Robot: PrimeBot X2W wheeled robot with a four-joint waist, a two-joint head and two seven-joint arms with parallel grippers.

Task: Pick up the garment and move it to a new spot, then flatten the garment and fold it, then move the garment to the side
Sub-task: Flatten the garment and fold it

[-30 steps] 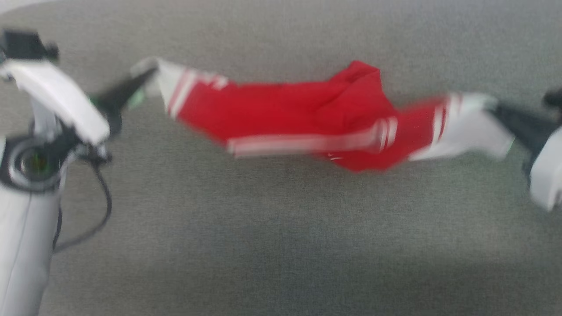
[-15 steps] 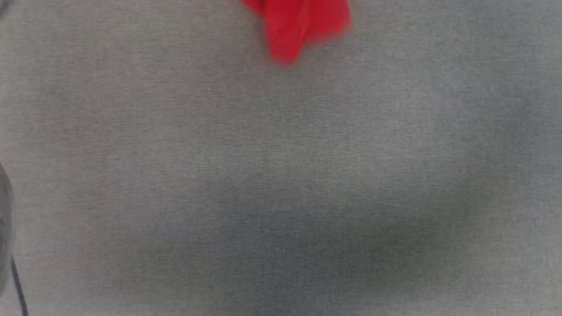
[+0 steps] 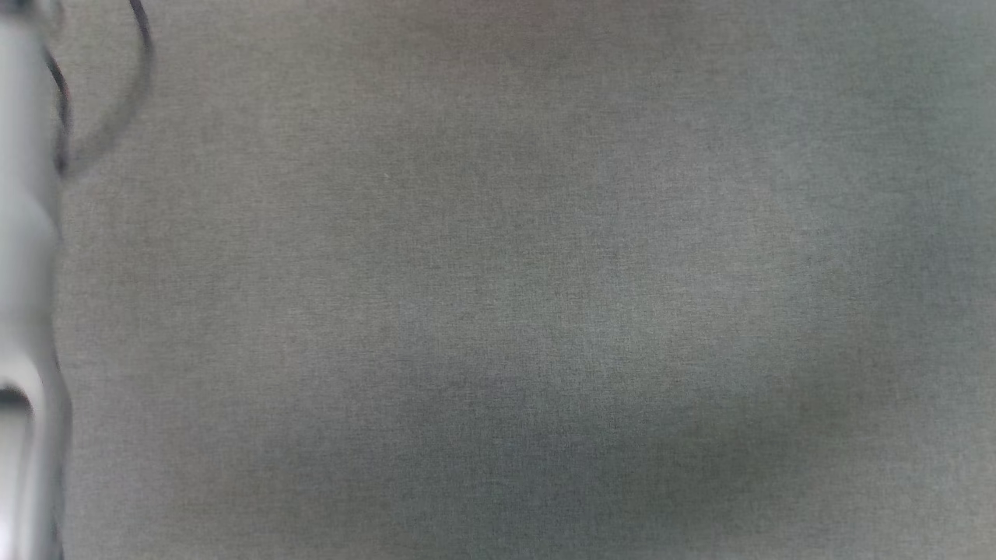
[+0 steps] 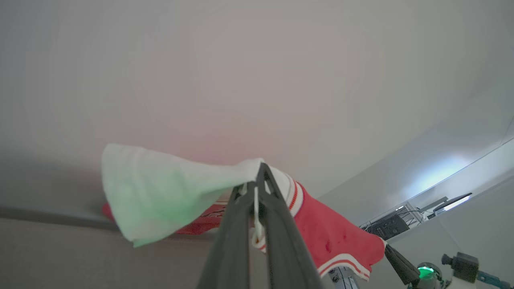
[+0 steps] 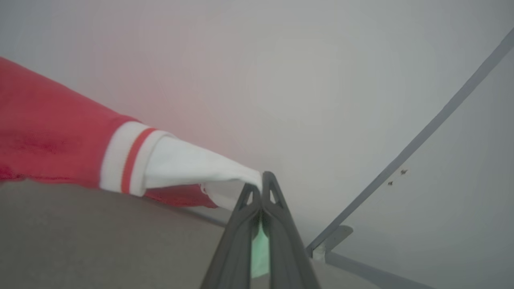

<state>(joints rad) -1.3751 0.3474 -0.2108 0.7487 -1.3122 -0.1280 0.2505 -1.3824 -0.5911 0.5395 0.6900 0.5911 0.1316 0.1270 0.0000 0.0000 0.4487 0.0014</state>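
Note:
The garment [image 4: 333,233], red with white sleeves and striped bands, hangs stretched in the air above the grey surface. In the left wrist view my left gripper [image 4: 258,178] is shut on one white sleeve [image 4: 160,192], which flaps to the left. In the right wrist view my right gripper [image 5: 262,180] is shut on the tip of the other white sleeve [image 5: 188,164], and the red body [image 5: 52,140] runs off to the left. The head view holds a pale forearm [image 3: 23,233] at its left edge.
A grey cloth surface [image 3: 506,272] lies below. A dark cable [image 3: 132,93] loops by the forearm. A pale wall stands behind the garment, with a grey strip [image 5: 421,140] slanting across it. Dark equipment [image 4: 395,226] stands far off at the right.
The garment, stretched between both shut grippers, has risen out of the top of the head view. Only the left forearm still shows there.

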